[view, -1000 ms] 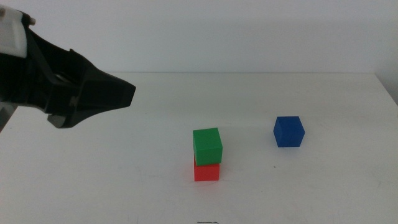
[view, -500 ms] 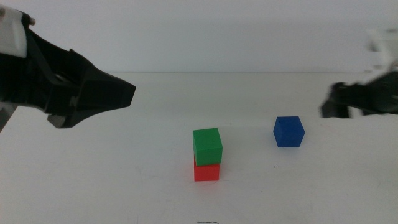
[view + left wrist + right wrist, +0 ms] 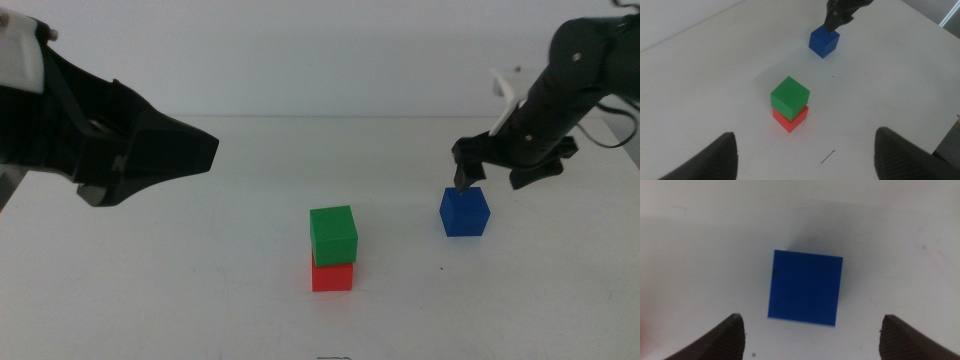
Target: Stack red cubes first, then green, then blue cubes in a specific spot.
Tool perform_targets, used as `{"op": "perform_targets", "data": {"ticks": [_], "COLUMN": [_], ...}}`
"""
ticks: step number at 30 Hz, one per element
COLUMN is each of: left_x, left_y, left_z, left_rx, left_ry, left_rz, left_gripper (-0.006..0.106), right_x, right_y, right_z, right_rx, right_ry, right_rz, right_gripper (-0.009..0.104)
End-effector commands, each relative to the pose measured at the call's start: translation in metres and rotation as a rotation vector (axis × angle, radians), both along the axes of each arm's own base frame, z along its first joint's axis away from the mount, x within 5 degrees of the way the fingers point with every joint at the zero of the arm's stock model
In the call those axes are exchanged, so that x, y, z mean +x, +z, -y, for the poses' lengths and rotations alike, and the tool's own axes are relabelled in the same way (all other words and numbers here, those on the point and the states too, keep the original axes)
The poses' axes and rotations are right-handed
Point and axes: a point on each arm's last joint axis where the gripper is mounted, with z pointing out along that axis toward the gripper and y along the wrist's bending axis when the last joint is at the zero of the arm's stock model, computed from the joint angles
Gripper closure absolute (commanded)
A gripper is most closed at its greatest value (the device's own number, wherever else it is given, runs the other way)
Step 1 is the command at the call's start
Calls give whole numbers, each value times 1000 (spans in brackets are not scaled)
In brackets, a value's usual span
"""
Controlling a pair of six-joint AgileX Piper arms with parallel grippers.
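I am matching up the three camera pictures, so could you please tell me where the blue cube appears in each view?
Middle view: the blue cube sits right of centre, just below the right gripper.
Left wrist view: it lies near the top, right of centre, beyond the green cube.
Right wrist view: it fills the centre, between that gripper's open jaws.
Shared landmark: the right gripper directly over the blue cube.

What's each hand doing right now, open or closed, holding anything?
Left hand: open, empty, raised at the table's left.
Right hand: open, empty, poised just above the blue cube.
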Motion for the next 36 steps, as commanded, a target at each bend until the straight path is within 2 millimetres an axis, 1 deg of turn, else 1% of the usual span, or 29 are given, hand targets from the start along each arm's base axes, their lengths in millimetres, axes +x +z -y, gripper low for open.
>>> {"op": "perform_targets", "data": {"ticks": [1, 8, 15, 19, 24, 27, 29, 32, 33, 34, 36], "left_x": [-2, -2, -2, -2, -2, -2, -2, -2, -2, -2, -2], "left_y": [14, 14, 14, 14, 14, 14, 14, 14, 14, 14, 14], "left_z": [1, 1, 1, 1, 1, 1, 1, 1, 1, 1, 1], "left_rx": [-72, -72, -72, -72, -72, -72, -72, -72, -72, -72, -72], "left_ry": [13, 13, 13, 13, 13, 13, 13, 13, 13, 13, 13], "left_rz": [63, 63, 63, 63, 63, 63, 63, 63, 63, 63, 63], "left_gripper": [7, 7, 7, 7, 7, 7, 7, 7, 7, 7, 7], "right_x": [5, 15, 21, 23, 25, 27, 28, 28, 29, 29, 26], "right_y": [21, 0, -13, -19, -28, -32, -33, -33, -32, -31, -26], "right_z": [-1, -4, -8, -16, -28, -25, -23, -21, -21, -21, -20], "right_rx": [12, 9, 28, 22, 13, 10, -4, -22, -26, -33, -43], "right_ry": [2, 3, -2, 19, 42, -20, -59, -73, -71, -68, -60], "right_rz": [73, 40, 40, 50, 56, 51, 51, 56, 60, 62, 51], "right_gripper": [6, 6, 6, 9, 16, 23, 30, 41, 47, 55, 75]}}
